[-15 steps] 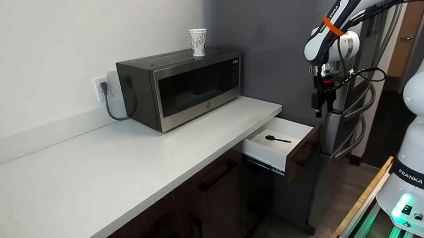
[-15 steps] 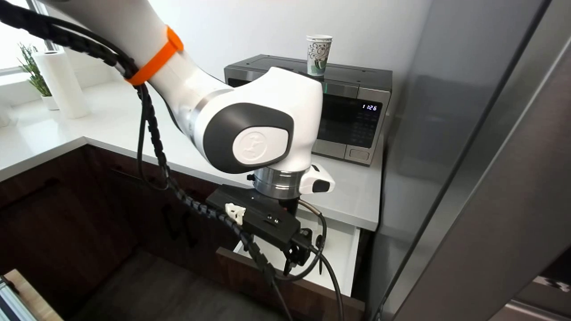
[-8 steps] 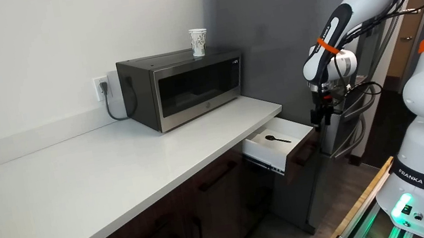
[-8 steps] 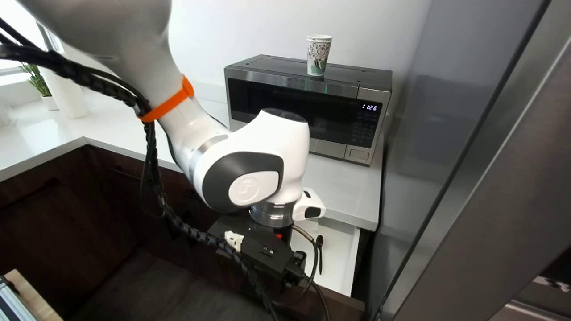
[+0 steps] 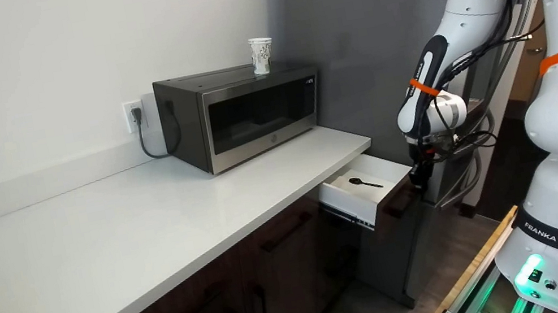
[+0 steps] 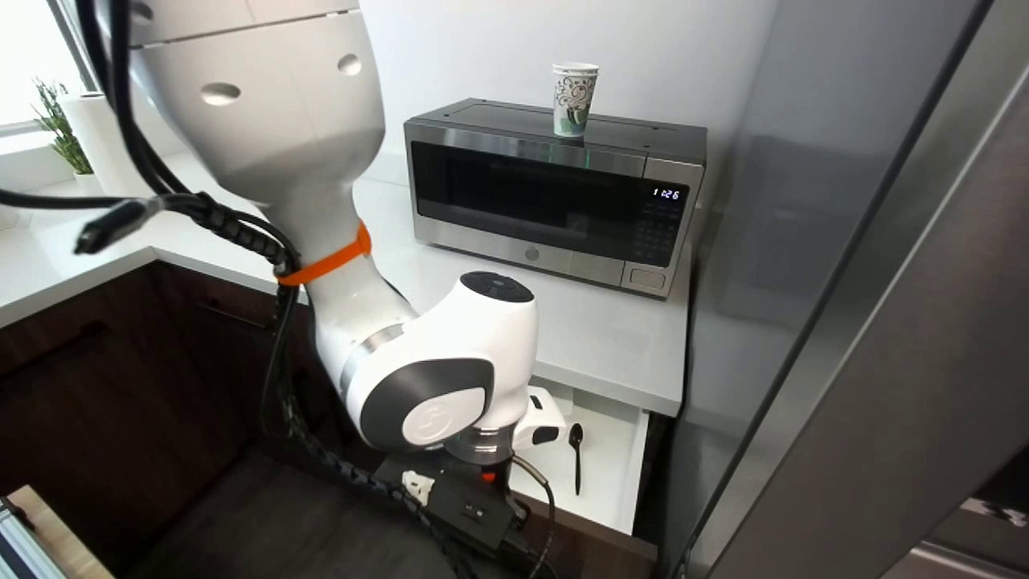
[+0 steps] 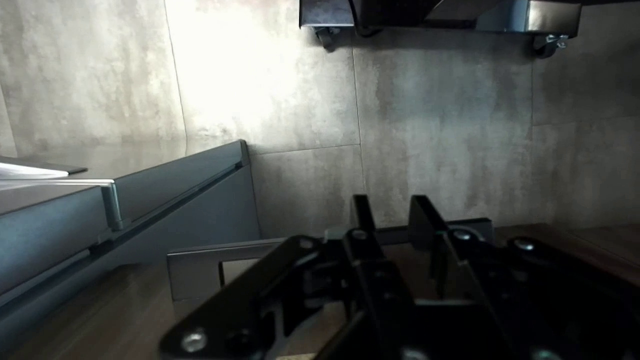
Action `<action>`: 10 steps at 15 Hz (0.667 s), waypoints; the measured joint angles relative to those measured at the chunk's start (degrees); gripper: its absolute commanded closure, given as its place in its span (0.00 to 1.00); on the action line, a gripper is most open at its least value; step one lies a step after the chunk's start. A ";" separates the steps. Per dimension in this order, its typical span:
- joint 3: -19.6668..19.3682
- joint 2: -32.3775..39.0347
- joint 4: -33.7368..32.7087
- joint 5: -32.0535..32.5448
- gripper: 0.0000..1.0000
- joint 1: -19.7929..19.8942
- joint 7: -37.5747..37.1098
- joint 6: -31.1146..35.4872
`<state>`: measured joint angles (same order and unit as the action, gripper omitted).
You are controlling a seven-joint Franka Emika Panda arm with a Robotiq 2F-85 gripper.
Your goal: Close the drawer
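Now 1 drawer (image 5: 369,197) out, 1 blk spoon (image 6: 575,438) inside; end effector (image 7: 391,215) jaws apart.

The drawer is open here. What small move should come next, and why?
Probably a gentle push of the gripper toward the cabinet, against the front panel of the drawer. The drawer stands pulled out from under the counter, and the gripper, jaws apart, appears close to the panel's outer side; contact is unclear.

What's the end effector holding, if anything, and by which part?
Nothing. In the wrist view the end effector is open, jaws apart, and the drawer handle isn't gripped.
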<state>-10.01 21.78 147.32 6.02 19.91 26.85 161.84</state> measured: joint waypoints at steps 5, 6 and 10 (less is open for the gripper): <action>9.03 4.09 -0.50 -1.67 1.00 9.07 6.33 9.60; 11.61 4.73 -0.62 -1.78 1.00 11.74 7.74 11.24; 21.16 7.79 -1.57 -1.29 1.00 22.41 12.09 15.46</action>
<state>11.15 29.56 145.75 4.73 42.33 38.93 177.30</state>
